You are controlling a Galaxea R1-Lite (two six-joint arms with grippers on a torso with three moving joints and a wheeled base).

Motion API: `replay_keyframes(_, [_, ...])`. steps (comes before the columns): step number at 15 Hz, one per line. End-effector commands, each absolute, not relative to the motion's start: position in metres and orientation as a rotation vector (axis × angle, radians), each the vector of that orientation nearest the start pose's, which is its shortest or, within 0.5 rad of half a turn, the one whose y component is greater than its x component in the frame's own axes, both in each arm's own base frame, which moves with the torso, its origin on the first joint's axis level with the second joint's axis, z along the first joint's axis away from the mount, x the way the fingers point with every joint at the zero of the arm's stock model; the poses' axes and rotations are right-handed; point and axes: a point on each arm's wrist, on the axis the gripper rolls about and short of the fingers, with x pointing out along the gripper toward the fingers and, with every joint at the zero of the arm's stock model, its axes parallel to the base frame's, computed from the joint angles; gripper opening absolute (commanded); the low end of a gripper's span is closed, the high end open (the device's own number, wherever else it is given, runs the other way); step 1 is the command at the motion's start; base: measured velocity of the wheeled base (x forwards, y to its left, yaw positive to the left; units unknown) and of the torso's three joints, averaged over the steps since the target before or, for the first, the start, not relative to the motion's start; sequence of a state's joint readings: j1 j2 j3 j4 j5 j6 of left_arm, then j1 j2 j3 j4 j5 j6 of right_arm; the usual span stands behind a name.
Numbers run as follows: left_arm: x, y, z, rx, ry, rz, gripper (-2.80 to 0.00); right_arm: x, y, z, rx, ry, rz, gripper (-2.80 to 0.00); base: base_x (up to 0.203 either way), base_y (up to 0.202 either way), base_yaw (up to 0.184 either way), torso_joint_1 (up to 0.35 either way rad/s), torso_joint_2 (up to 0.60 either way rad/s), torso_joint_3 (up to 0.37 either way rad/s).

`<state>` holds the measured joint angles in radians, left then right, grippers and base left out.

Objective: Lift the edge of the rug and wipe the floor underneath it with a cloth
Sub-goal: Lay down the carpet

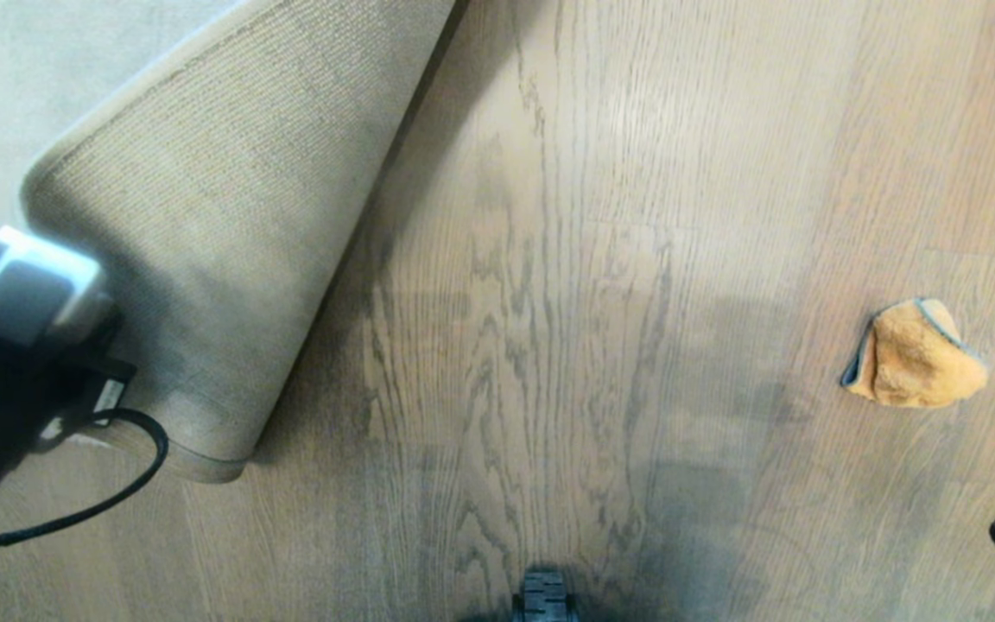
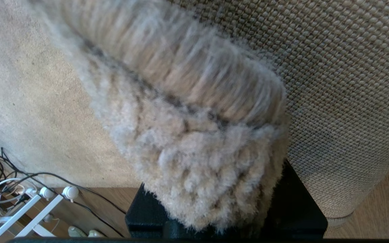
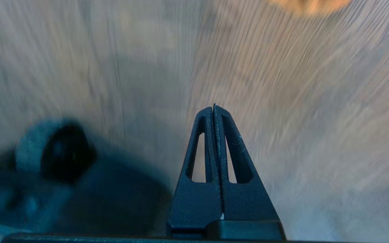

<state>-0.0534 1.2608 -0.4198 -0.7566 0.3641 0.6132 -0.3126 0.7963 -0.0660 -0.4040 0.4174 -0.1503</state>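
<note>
We see the left gripper (image 2: 214, 216) clamped on the rug edge (image 2: 194, 141), corner folded back so the woven backing (image 1: 238, 207) faces up, at the left of the head view. Bare floor (image 1: 532, 302) lies exposed beside the fold. The cloth (image 1: 916, 354) sits crumpled on the floor at right, well apart from the rug, nothing touching it. Right gripper (image 3: 214, 111) is empty, fingers pressed together, above the floor; only its tip shows at the head view's lower right edge.
</note>
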Motion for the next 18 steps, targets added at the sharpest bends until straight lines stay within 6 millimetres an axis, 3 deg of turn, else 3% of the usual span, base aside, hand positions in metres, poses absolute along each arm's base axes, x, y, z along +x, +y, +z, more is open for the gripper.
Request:
replay_keyframes(1, [0.18,-0.002,0.198,0.627,0.168,0.28,-2.8,0.05,-0.006,0.113,-0.125,0.274,0.146,-2.8,0.0,0.0,0.0,0.0,0.0,0.0])
replay_keyframes(5, [0.178,-0.001,0.199,0.628,0.165,0.285,-2.8,0.05,-0.006,0.111,-0.201,0.255,0.092,-2.8,0.0,0.0,0.0,0.0,0.0,0.0])
replay_keyframes(11, [0.177,-0.001,0.199,0.631,0.175,0.299,-2.8,0.043,-0.002,0.098,-0.183,0.36,0.142,-2.8,0.0,0.0,0.0,0.0,0.0,0.0])
replay_keyframes(18, [0.178,-0.001,0.197,0.634,0.185,0.294,-2.8,0.03,-0.001,0.092,-0.179,0.386,0.034,-2.8,0.0,0.0,0.0,0.0,0.0,0.0])
